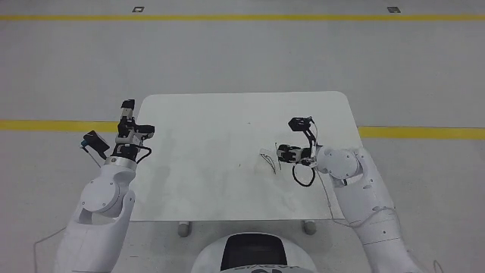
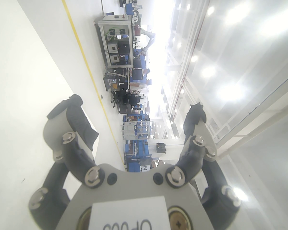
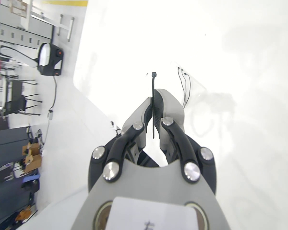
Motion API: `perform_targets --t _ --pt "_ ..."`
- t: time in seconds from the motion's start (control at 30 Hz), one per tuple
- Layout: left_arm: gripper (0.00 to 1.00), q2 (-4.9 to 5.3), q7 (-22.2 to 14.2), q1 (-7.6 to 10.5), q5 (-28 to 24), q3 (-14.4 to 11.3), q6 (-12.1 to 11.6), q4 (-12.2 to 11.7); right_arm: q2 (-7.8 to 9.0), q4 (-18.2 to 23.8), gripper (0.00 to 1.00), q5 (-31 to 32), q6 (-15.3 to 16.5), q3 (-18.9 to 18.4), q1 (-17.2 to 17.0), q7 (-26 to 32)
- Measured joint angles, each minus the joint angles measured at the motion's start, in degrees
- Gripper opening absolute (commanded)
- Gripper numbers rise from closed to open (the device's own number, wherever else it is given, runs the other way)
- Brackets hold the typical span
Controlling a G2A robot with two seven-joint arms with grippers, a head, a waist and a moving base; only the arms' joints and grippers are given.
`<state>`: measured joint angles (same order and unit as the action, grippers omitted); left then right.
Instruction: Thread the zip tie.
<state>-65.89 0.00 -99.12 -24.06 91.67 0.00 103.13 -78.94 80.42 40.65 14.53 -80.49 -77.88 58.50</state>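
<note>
A thin black zip tie [image 3: 153, 87] is pinched between the pads of my right gripper [image 3: 154, 96], which is shut on it; its square head sticks out past the fingertips and its tail runs back between the fingers. In the top view the right gripper [image 1: 282, 152] hovers over the right part of the white table [image 1: 212, 144]. My left gripper [image 2: 134, 106] is open with nothing between its fingers, raised and pointing away from the table. From above the left gripper [image 1: 126, 111] sits at the table's left edge.
A few spare black zip ties [image 3: 185, 87] lie on the table just beside the right gripper, also seen as zip ties [image 1: 267, 159] from above. A yellow floor line [image 1: 424, 132] runs behind the table.
</note>
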Motion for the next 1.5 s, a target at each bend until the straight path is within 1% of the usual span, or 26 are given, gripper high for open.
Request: perform_targets --t 0.13,0.17,0.33,0.5,0.53,0.6,0.9,1.07,1.17,1.23,1.3,1.37,1.5 --pt "1.0 0.0 0.0 0.0 0.0 0.0 0.0 0.0 0.73 -3.03 0.0 -5.77 4.61 -1.85 0.91 2.0" --pt "1.0 0.0 0.0 0.0 0.0 0.0 0.0 0.0 0.88 -3.55 0.0 -6.96 4.99 -2.0 1.19 2.53" --pt "1.0 0.0 0.0 0.0 0.0 0.0 0.0 0.0 1.91 -5.6 0.0 -13.26 4.95 -1.76 2.69 5.16" --pt "1.0 0.0 0.0 0.0 0.0 0.0 0.0 0.0 3.04 -8.18 0.0 -17.81 4.95 -0.82 4.42 6.87" --pt "1.0 0.0 0.0 0.0 0.0 0.0 0.0 0.0 3.3 -9.16 0.0 -18.28 4.95 -0.53 4.95 7.09" --pt "1.0 0.0 0.0 0.0 0.0 0.0 0.0 0.0 3.43 -9.83 0.0 -18.36 4.95 -0.4 5.26 7.13" --pt "1.0 0.0 0.0 0.0 0.0 0.0 0.0 0.0 3.35 -9.51 0.0 -18.94 4.95 -0.11 4.9 6.75" --pt "1.0 0.0 0.0 0.0 0.0 0.0 0.0 0.0 3.91 -7.89 0.0 -25.83 4.95 -0.01 3.77 6.8" --pt "1.0 0.0 0.0 0.0 0.0 0.0 0.0 0.0 4.59 -6.6 0.0 -29.73 4.95 -0.29 3.1 8.44" --pt "1.0 0.0 0.0 0.0 0.0 0.0 0.0 0.0 5.05 -6.48 0.0 -33.9 4.95 -0.72 2.92 10.51" --pt "1.0 0.0 0.0 0.0 0.0 0.0 0.0 0.0 5.41 -7.05 0.0 -37.8 4.95 -1.17 3.16 12.87" --pt "1.0 0.0 0.0 0.0 0.0 0.0 0.0 0.0 5.66 -8.52 0.0 -42.34 4.95 -1.62 3.85 15.98" --pt "1.0 0.0 0.0 0.0 0.0 0.0 0.0 0.0 5.62 -12.6 0.0 -49.35 4.95 -2.05 5.8 21.16"
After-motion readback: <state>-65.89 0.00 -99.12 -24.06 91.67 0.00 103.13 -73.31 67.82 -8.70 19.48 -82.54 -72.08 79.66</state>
